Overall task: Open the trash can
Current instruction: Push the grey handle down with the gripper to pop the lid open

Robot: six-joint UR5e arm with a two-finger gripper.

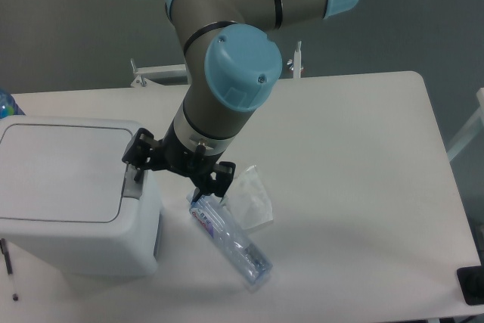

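The white trash can [68, 202] stands at the left edge of the table with its flat lid down. Its grey latch [133, 181] is on the right edge of the lid. My gripper [175, 174] hangs just right of the can, pointing down, with its jaws spread wide and nothing between them. Its left finger [138, 158] is over the latch; whether it touches is not clear. The right finger [215, 181] is above the cap end of a clear plastic bottle [231, 243].
The bottle lies flat on the white table [355, 156], right of the can. A crumpled clear wrapper [253, 198] sits beside it. A dark pen [9, 266] lies at the front left, and a black object [471, 285] at the front right corner.
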